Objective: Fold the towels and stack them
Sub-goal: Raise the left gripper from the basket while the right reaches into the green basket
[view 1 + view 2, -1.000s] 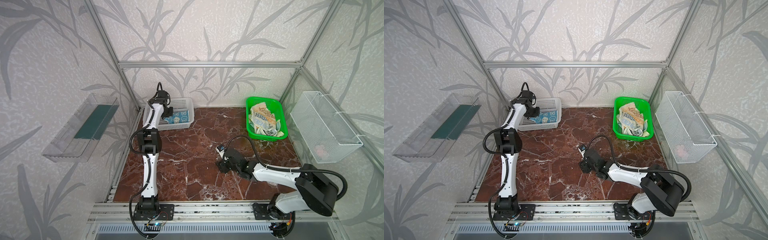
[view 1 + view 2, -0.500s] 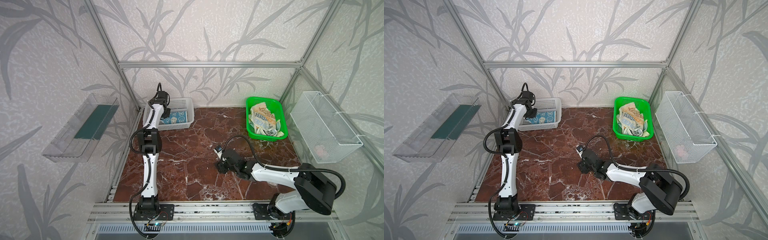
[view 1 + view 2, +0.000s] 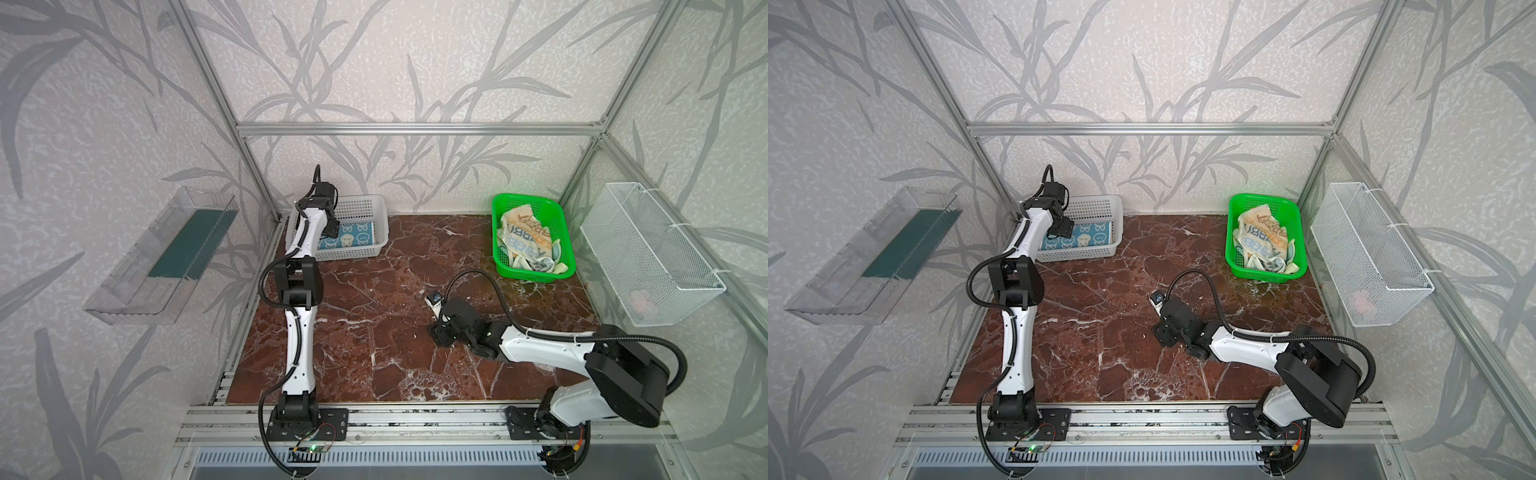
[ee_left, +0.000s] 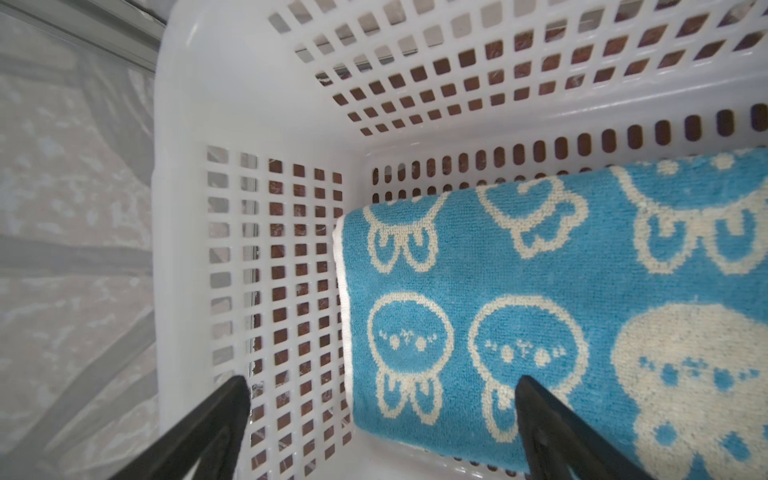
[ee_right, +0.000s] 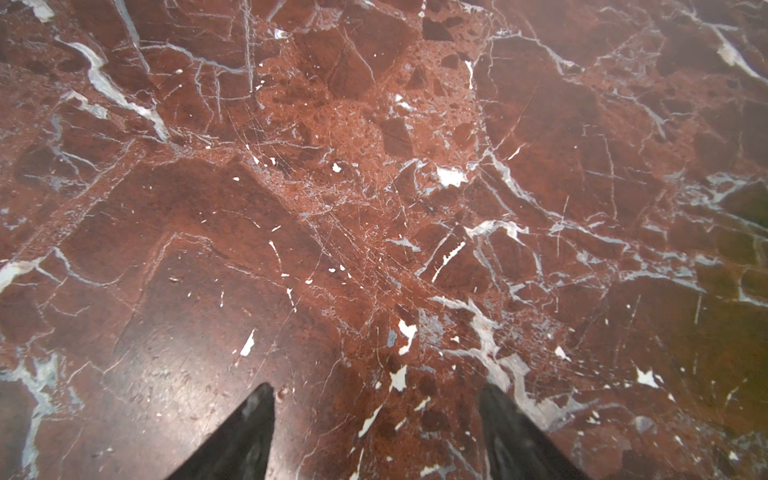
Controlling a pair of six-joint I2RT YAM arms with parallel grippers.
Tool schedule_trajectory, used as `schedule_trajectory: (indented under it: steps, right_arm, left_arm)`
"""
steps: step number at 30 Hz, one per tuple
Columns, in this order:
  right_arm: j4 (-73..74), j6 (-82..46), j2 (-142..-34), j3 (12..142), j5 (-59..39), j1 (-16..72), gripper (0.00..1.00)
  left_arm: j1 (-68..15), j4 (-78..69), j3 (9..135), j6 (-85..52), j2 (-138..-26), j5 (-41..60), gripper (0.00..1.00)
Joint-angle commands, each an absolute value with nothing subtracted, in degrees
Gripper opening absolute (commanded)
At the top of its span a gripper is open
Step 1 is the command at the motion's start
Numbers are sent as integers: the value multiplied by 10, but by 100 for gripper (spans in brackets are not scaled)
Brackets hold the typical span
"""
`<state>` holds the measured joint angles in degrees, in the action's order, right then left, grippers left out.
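- Towels sit in two baskets at the back of the marble tabletop (image 3: pixel 374 291).
- The blue rabbit towel (image 3: pixel 357 237) lies folded flat on the floor of the white basket (image 3: pixel 376 208), back left. Its folded edge lies near one perforated wall, not touching it.
- The left gripper (image 4: pixel 382 382) hangs inside that basket with its fingers spread wide and nothing between them. One finger is over the towel, the other over the basket's side wall.
- The striped "RABBIT" towel (image 3: pixel 525 232) lies crumpled in the green basket (image 3: pixel 496 232), back right. Teal and pale yellow folds show at the basket's near end.
- The right gripper (image 5: pixel 376 388) is low over bare marble, fingers parted and empty, well apart from both baskets.
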<state>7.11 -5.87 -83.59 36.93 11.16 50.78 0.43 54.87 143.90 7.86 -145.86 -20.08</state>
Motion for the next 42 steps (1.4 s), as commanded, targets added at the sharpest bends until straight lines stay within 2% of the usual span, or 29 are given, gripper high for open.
schedule_trajectory:
  steps: [1,6,9,10,11,12,15,18,22,26,32,42]
  right_arm:
    - [79,-54,-827,397,151,512,80]
    - [37,-41,-829,441,197,509,82]
    - [-7,-41,-832,478,191,495,85]
    - [-29,-50,-833,496,192,487,89]
    - [-45,-59,-835,510,189,477,98]
    - [-59,-70,-836,525,196,469,99]
    - [-67,-79,-837,542,227,452,100]
    - [-104,-106,-842,573,222,413,99]
    - [-155,-102,-857,618,233,366,100]
    - [-166,-88,-864,640,235,338,100]
    - [-177,-77,-876,661,251,292,100]
    - [-199,-87,-875,673,313,161,97]
  left_arm:
    - [-3,561,1439,83,-1369,-176,99]
    - [-37,550,1387,65,-1280,-135,99]
    - [-62,539,1339,50,-1234,-117,99]
    - [-71,536,1319,49,-1218,-103,99]
    - [-81,532,1297,39,-1200,-93,99]
    - [-90,523,1270,25,-1183,-83,99]
    - [-107,475,1167,-4,-1126,-28,99]
    - [-130,363,1008,-32,-1041,15,99]
    - [-169,241,836,-47,-938,10,99]
    - [-194,193,723,-79,-860,12,99]
    - [-230,128,596,-120,-795,25,97]
    - [-285,110,540,-115,-797,42,95]
